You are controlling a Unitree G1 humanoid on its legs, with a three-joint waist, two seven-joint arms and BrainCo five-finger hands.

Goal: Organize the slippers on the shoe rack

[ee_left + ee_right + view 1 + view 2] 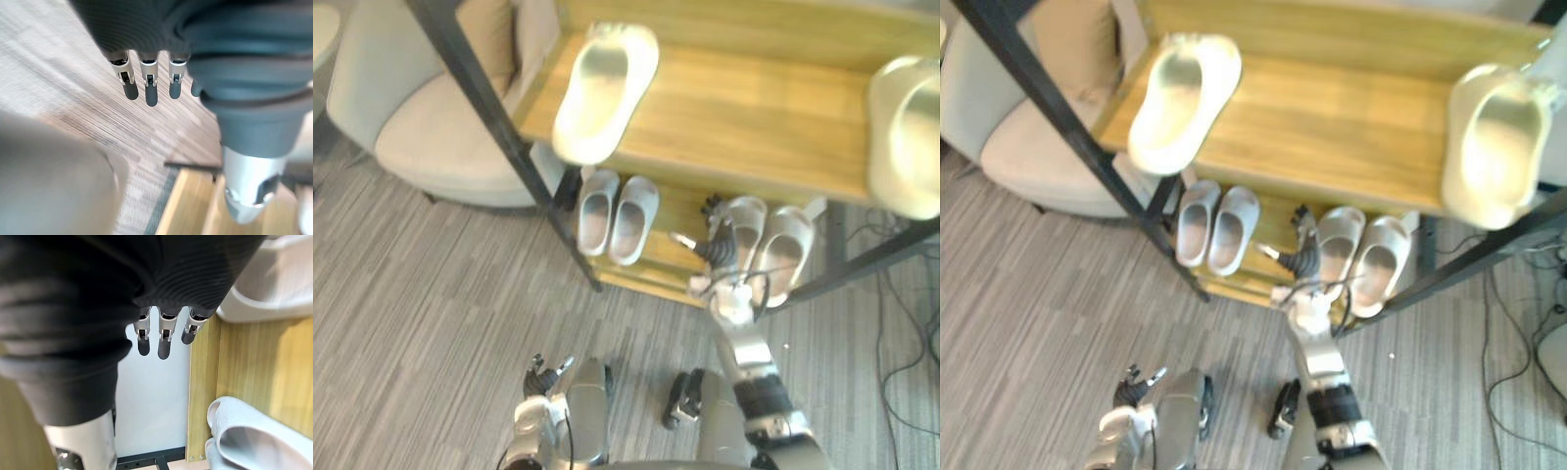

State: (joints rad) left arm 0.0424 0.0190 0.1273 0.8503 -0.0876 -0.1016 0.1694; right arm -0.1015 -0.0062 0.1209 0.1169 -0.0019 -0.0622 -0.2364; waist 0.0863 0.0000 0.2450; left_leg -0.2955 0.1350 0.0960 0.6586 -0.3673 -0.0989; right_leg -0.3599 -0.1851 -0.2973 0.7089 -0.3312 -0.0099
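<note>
Two pale slippers lie apart on the wooden top shelf [744, 117] of the rack, one at the left [605, 88] and one at the right end [906, 132]. On the lower shelf [677, 213] a pair [615, 215] stands at the left and another pair [766, 243] at the right. My right hand [720, 247] reaches in over the lower shelf's front edge, just left of the right pair. Its fingers [164, 340] are straight and hold nothing, with slippers [254, 440] close beside them. My left hand [543, 377] hangs low over the floor, fingers [146, 88] relaxed and empty.
A beige armchair [440, 127] stands left of the rack, close to its black frame post [499, 127]. Cables [906, 333] trail over the grey striped carpet [431, 313] at the right.
</note>
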